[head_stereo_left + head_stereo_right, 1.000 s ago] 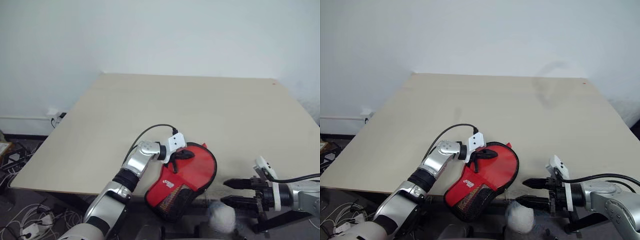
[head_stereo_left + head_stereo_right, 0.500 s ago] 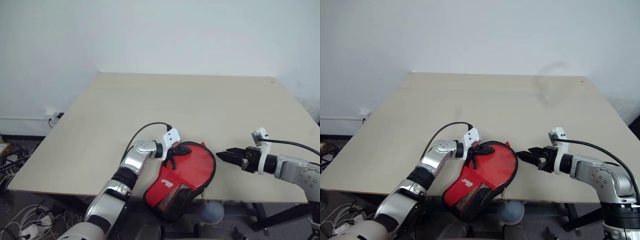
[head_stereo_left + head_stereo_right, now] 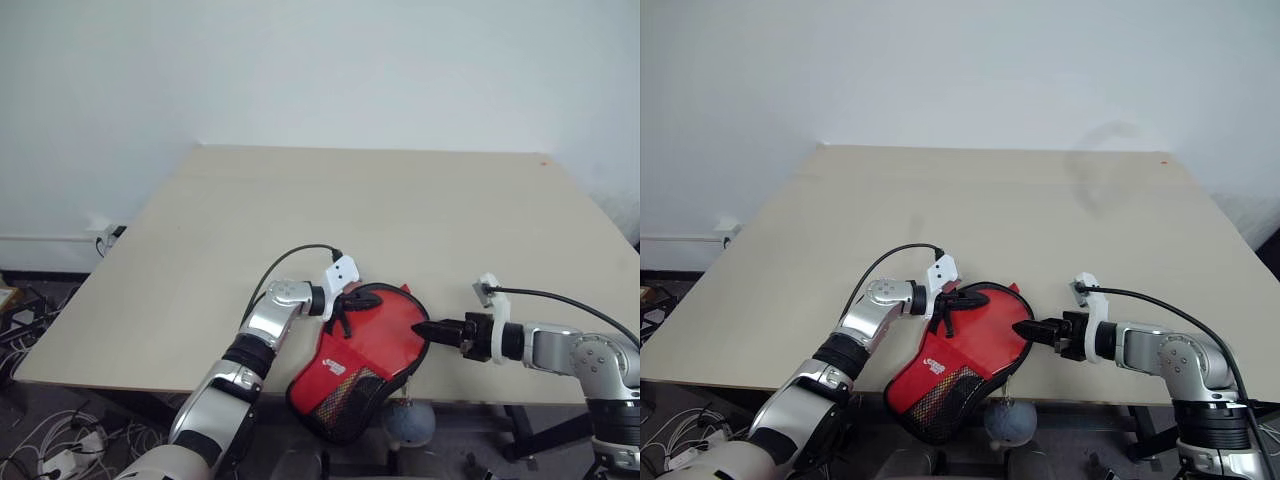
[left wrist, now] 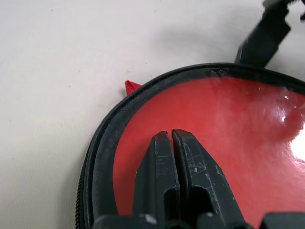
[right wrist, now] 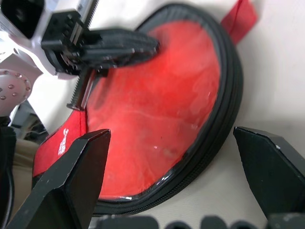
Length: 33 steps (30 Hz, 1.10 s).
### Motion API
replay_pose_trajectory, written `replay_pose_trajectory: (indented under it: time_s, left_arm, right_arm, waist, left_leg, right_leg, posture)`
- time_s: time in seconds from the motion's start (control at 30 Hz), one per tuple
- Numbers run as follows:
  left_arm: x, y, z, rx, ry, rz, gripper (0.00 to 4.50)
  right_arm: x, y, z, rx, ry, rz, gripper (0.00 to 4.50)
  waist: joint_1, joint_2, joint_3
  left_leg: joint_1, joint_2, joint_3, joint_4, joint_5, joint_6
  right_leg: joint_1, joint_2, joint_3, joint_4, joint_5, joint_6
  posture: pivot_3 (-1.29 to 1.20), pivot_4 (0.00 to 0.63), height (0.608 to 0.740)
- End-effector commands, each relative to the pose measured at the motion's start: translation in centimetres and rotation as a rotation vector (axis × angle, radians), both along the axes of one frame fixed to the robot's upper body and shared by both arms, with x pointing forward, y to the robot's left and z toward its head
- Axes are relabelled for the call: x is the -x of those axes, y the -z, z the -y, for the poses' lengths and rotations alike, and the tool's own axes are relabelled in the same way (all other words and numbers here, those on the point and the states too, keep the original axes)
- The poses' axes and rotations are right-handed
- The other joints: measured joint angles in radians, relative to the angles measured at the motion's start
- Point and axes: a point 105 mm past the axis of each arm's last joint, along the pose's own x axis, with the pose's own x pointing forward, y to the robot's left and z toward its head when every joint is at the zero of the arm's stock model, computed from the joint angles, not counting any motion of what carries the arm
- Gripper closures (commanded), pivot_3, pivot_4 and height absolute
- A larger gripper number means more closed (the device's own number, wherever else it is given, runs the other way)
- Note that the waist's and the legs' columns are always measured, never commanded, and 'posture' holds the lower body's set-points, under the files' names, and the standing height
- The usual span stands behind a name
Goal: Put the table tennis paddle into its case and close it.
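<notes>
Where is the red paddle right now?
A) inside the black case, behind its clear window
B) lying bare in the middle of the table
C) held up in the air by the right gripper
A: the table tennis paddle shows red through the clear window of the case.

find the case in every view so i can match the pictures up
Left eye view: the case lies at the table's near edge, lower centre, its mesh end hanging over.
Right eye view: lower centre, slightly further left.
Left wrist view: its black rim and clear window over red lie under the shut left gripper.
Right wrist view: between the open right gripper's fingers.
Shared landmark: the small red tab at the rim.
</notes>
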Motion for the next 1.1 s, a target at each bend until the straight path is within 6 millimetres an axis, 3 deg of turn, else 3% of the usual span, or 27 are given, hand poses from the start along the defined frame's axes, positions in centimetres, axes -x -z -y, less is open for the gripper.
replay_pose_trajectory:
  time_s: [0.03, 0.1, 0.37, 0.63, 1.1]
  left_arm:
    - [-0.6, -1.0, -0.2, 0.046, -0.032, 0.006, 4.5]
    - [-0.7, -1.4, -0.1, 0.07, -0.042, 0.006, 4.5]
    - [-1.2, -2.2, 0.0, 0.119, -0.067, 0.007, 4.5]
    - [-1.2, -2.3, -0.1, 0.124, -0.074, 0.007, 4.5]
    - [-1.3, -2.3, 0.1, 0.13, -0.076, 0.005, 4.5]
  right_arm:
    - [-0.7, -0.8, -0.5, -0.013, -0.007, 0.032, 0.02]
    - [-0.7, -0.7, -0.8, -0.015, -0.012, 0.029, 0.02]
    - [-1.1, -0.3, -1.1, -0.006, -0.002, 0.03, 2.27]
    - [-3.0, -1.4, 0.0, 0.007, 0.076, 0.099, 4.39]
    - [-7.7, -3.4, 2.4, 0.02, 0.286, 0.218, 4.47]
  waist:
    - [-0.001, 0.0, 0.0]
    - [-0.001, 0.0, 0.0]
    - [-0.004, 0.0, 0.0]
    - [-0.016, 0.0, 0.0]
    - [-0.019, 0.001, 0.0]
  left_leg:
    - [0.0, 0.0, 0.0, 0.0, 0.0, 0.0]
    - [0.0, 0.0, 0.0, 0.0, 0.0, 0.0]
    - [-0.001, 0.0, 0.0, 0.0, 0.0, 0.0]
    - [-0.002, 0.0, 0.0, 0.0, 0.0, 0.0]
    - [-0.002, 0.0, 0.0, 0.0, 0.0, 0.0]
  right_leg:
    - [0.0, 0.0, 0.0, 0.0, 0.0, 0.0]
    - [0.0, 0.0, 0.0, 0.0, 0.0, 0.0]
    - [-0.002, 0.0, 0.0, 0.0, 0.0, 0.0]
    - [-0.002, 0.0, 0.0, 0.0, 0.0, 0.0]
    - [-0.002, 0.0, 0.0, 0.0, 0.001, 0.0]
  posture:
    - [0.0, 0.0, 0.74]
    - [0.0, 0.0, 0.74]
    - [0.0, 0.0, 0.74]
    - [0.0, 0.0, 0.74]
    - [0.0, 0.0, 0.74]
